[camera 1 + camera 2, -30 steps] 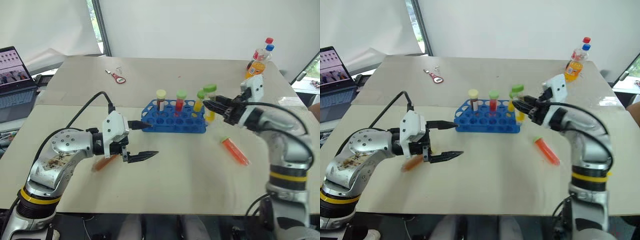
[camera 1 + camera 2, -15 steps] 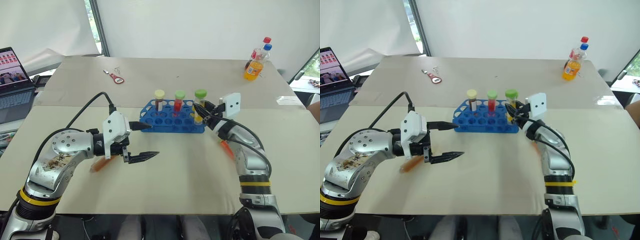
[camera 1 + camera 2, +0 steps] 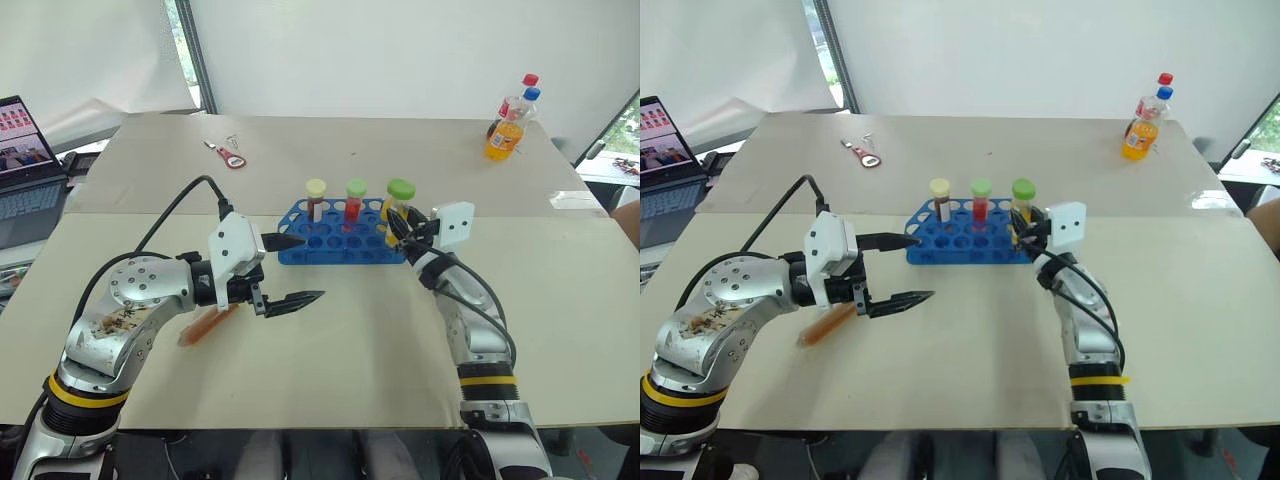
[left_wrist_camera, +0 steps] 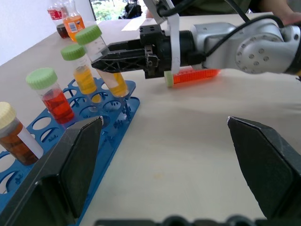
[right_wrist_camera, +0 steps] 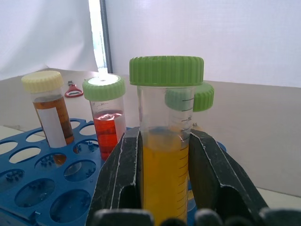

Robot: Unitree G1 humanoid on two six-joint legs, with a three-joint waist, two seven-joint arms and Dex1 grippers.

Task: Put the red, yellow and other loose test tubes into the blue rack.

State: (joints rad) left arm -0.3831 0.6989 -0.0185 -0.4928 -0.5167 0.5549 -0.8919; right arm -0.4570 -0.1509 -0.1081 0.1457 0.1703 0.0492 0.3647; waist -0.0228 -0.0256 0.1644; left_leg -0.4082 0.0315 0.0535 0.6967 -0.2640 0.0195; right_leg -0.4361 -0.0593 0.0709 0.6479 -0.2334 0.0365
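Your left pincer (image 3: 284,270) hangs wide apart beside an orange tube (image 3: 207,325) lying on the table (image 3: 340,370). The blue rack (image 3: 340,240) stands mid-table. Your right pincer (image 5: 162,183), clamped on the yellow tube (image 5: 163,160), should set it upright over a free hole, then lower straight.

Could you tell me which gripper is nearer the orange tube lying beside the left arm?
Left. The left gripper hangs open just beside the orange tube; the right gripper is across at the blue rack.
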